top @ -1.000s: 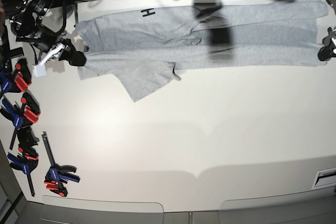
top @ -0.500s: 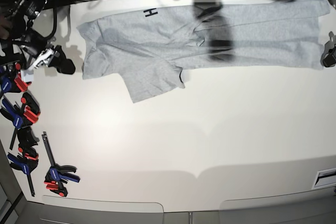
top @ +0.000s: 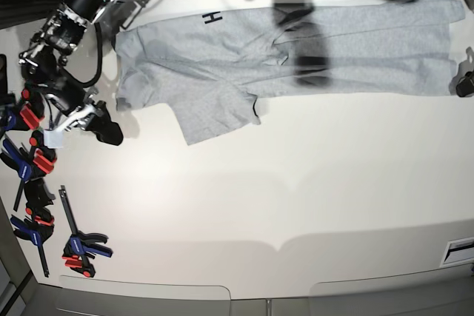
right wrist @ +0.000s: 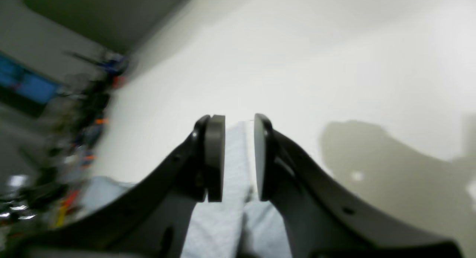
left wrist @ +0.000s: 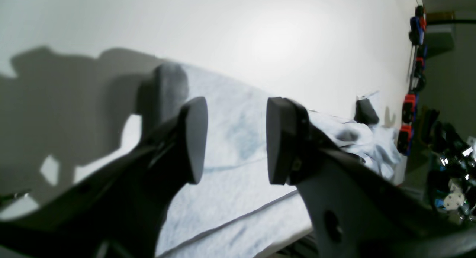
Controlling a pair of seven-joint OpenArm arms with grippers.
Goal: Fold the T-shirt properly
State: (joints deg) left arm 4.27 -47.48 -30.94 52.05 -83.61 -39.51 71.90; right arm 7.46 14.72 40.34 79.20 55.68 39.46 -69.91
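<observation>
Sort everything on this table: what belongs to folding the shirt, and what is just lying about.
Belongs to the job:
- T-shirt, spread along the far edge of the table
- right gripper, open, off the cloth
- left gripper, open, above the cloth

Just lying about:
- blue and red clamps, scattered along the table's side
- one more clamp nearer the front

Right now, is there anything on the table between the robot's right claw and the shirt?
No. In the base view, only bare white table lies between the right gripper and the T-shirt. The gripper holds nothing.
</observation>
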